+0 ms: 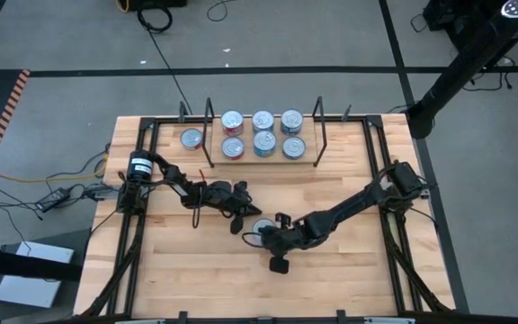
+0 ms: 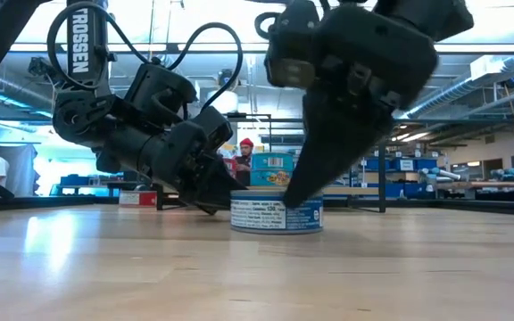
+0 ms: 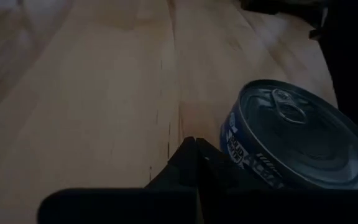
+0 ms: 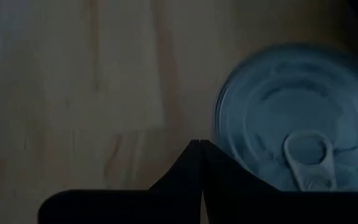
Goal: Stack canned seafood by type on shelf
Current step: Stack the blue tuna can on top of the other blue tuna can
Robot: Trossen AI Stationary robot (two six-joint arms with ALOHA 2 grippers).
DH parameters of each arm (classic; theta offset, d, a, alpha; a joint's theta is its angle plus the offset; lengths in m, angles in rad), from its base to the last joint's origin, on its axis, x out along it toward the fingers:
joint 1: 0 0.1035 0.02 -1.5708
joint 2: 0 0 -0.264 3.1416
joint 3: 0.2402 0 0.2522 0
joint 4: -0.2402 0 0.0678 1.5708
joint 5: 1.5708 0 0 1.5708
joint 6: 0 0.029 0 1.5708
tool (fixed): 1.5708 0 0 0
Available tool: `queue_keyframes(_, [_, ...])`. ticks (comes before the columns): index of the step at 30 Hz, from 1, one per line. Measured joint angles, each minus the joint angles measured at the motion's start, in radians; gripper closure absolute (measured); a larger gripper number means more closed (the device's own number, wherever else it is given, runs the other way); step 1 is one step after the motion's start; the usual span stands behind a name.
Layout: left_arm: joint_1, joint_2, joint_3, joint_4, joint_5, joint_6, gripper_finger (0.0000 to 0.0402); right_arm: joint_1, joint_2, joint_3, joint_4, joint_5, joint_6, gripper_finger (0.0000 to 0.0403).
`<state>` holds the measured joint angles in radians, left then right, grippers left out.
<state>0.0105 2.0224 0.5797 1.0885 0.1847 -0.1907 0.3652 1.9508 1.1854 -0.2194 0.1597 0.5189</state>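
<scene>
Now I see the tabletop point(image 1: 196, 279) carrying the shelf point(image 1: 263, 162), which holds more than six tins point(image 1: 263, 133). Near-side of it, both clenched end effectors, left point(image 1: 238, 222) and right point(image 1: 261, 237), flank a blue-labelled tin point(image 2: 277, 214). "TROSSEN" marks one arm point(image 2: 80, 40).

Narrow light-wood shelf board point(image 1: 261, 163) between two upright black wire end frames holds more than six flat round silver-lidded tins point(image 1: 263, 133), two rows of three, some stacked. Another tin point(image 1: 192, 139) lies just outside the shelf's left frame. A blue-labelled tin point(image 2: 277, 214) sits flat on the tabletop, well in front of the shelf.
</scene>
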Motion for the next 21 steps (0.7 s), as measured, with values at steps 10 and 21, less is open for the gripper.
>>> queue_keyframes(10, [-0.008, 0.000, 0.000, 0.011, 0.004, -0.009, 0.0401, -0.035, 0.012, 0.002, 0.019, 0.027, 0.029, 0.0394])
queue_keyframes(21, [-0.019, 0.001, 0.000, 0.008, -0.006, -0.008, 0.0401, -0.065, -0.083, 0.003, 0.010, 0.035, 0.119, 0.0394])
